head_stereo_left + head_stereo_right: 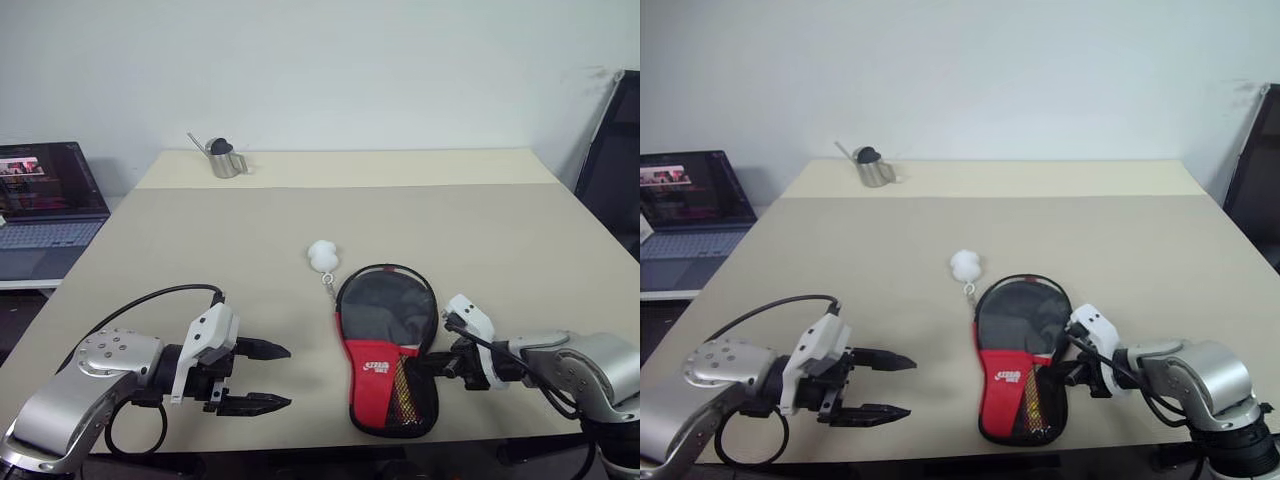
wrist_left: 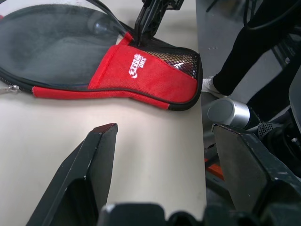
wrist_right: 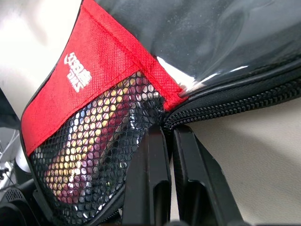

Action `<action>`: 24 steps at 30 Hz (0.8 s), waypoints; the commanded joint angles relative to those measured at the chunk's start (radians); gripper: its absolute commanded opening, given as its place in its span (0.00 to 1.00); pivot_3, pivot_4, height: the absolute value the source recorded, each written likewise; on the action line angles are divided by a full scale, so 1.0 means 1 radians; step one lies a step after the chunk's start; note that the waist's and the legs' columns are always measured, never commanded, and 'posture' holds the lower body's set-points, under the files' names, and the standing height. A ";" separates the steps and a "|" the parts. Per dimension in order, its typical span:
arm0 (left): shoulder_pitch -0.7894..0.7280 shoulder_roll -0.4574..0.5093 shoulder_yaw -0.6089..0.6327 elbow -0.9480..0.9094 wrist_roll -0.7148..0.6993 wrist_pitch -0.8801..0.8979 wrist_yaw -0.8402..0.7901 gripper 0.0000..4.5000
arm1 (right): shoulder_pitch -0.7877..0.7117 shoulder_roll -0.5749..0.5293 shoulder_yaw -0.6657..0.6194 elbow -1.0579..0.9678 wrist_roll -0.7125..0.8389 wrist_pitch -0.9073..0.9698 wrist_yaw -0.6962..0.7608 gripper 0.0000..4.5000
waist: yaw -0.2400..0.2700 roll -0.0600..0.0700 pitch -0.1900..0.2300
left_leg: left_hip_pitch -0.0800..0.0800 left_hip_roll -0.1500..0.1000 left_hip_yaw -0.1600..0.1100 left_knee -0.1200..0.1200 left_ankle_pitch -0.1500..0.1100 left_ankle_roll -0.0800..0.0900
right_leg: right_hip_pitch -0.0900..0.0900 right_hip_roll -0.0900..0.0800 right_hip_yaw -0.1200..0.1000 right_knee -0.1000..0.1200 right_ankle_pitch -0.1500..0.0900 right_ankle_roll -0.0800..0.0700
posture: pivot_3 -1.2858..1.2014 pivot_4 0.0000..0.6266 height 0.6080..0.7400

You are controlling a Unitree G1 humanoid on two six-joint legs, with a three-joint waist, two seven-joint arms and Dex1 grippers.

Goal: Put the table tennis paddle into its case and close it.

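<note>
Your table (image 1: 520,240) is a plain beige top in two slabs, the seam running across the upper part of the frame, with a white wall behind it. At upper left of the table stands a small metal can (image 1: 225,160). Left of the table you have an open laptop (image 1: 45,205) with its screen lit; a dark panel (image 1: 612,150) leans at the right edge.

The case (image 1: 388,345) lies flat at lower centre, round black end toward the wall, red end with mesh pocket toward you. Its white charm (image 1: 323,255) rests just beyond it on the table. A handle shows through the mesh; you cannot tell more of the paddle.

Left gripper (image 1: 262,377) hovers at lower left, well clear of the case, fingers apart. Right gripper (image 3: 170,141) has fingers closed on the case's zip edge, gripping it.
</note>
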 commanded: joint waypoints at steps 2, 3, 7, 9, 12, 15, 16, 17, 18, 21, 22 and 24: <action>0.002 0.010 0.012 -0.027 -0.021 -0.006 -0.007 0.78 | 0.043 -0.051 0.020 -0.026 0.034 -0.015 0.024 0.00 | 0.004 0.000 0.000 | 0.000 0.000 0.000 0.000 0.000 0.000 | 0.001 0.000 0.000 -0.001 0.000 0.000 | 0.52 0.24 1.00; 0.003 0.010 0.012 -0.026 -0.020 -0.006 -0.008 0.78 | 0.048 -0.056 0.024 -0.027 0.036 -0.021 0.024 0.00 | 0.007 0.000 0.000 | 0.000 0.000 -0.001 0.000 0.000 0.000 | 0.001 0.000 -0.001 -0.001 0.000 0.000 | 0.52 0.24 1.00; 0.001 0.008 0.009 -0.021 -0.018 -0.009 -0.012 0.78 | 0.054 -0.065 0.040 -0.011 0.034 -0.049 0.019 0.00 | 0.009 0.000 0.000 | 0.000 0.000 -0.001 0.000 0.000 0.000 | 0.003 0.000 -0.002 -0.004 0.000 0.000 | 0.52 0.24 1.00; -0.001 0.008 0.007 -0.018 -0.016 -0.012 -0.014 0.78 | 0.058 -0.075 0.041 -0.010 0.037 -0.056 0.022 0.00 | 0.009 0.000 0.000 | 0.000 0.000 -0.002 0.000 -0.001 0.000 | 0.003 0.000 -0.002 -0.005 0.000 0.000 | 0.52 0.24 1.00; -0.001 0.008 0.007 -0.017 -0.015 -0.015 -0.014 0.78 | 0.058 -0.088 0.043 -0.013 0.046 -0.062 0.025 0.00 | 0.009 0.000 0.000 | 0.000 0.000 -0.002 0.000 -0.001 0.000 | 0.004 0.000 -0.002 -0.006 0.000 0.000 | 0.52 0.24 1.00; 0.000 0.006 0.005 -0.017 -0.013 -0.016 -0.012 0.78 | 0.060 -0.103 0.046 -0.007 0.048 -0.073 0.026 0.00 | 0.010 0.000 0.000 | 0.000 0.000 -0.002 0.000 -0.002 0.000 | 0.005 0.000 -0.003 -0.007 0.000 0.000 | 0.52 0.24 1.00; 0.000 0.006 0.005 -0.017 -0.013 -0.017 -0.012 0.78 | 0.062 -0.110 0.045 -0.006 0.048 -0.077 0.029 0.00 | 0.010 0.000 0.000 | 0.000 0.000 -0.002 0.000 -0.002 0.000 | 0.005 0.000 -0.003 -0.007 0.000 0.000 | 0.52 0.24 1.00; 0.000 0.006 0.004 -0.015 -0.012 -0.018 -0.012 0.78 | 0.065 -0.117 0.042 -0.007 0.050 -0.079 0.031 0.00 | 0.011 0.000 0.000 | 0.000 0.000 -0.002 0.000 -0.002 0.000 | 0.005 0.000 -0.003 -0.008 0.000 0.000 | 0.52 0.24 1.00; -0.001 0.006 0.004 -0.014 -0.011 -0.019 -0.013 0.78 | 0.067 -0.122 0.041 -0.006 0.053 -0.081 0.032 0.00 | 0.012 0.000 0.000 | 0.000 0.000 -0.002 0.000 -0.002 0.001 | 0.006 0.000 -0.003 -0.008 0.000 0.000 | 0.52 0.24 1.00; -0.003 0.005 0.002 -0.011 -0.009 -0.020 -0.012 0.78 | 0.075 -0.130 0.038 -0.010 0.060 -0.083 0.030 0.00 | 0.018 0.000 0.000 | 0.001 0.000 -0.004 0.000 -0.003 0.002 | 0.009 -0.001 -0.005 -0.012 0.000 0.000 | 0.52 0.24 1.00; -0.004 0.004 0.001 -0.010 -0.009 -0.021 -0.011 0.78 | 0.078 -0.130 0.038 -0.011 0.062 -0.083 0.028 0.00 | 0.020 0.000 0.000 | 0.001 0.000 -0.004 0.000 -0.004 0.002 | 0.009 -0.001 -0.005 -0.013 0.000 0.000 | 0.52 0.24 1.00; -0.006 0.003 0.000 -0.008 -0.007 -0.023 -0.011 0.78 | 0.080 -0.128 0.039 -0.013 0.064 -0.084 0.024 0.00 | 0.024 -0.001 0.000 | 0.001 0.000 -0.004 0.000 -0.004 0.002 | 0.009 -0.001 -0.005 -0.014 0.000 0.000 | 0.52 0.24 1.00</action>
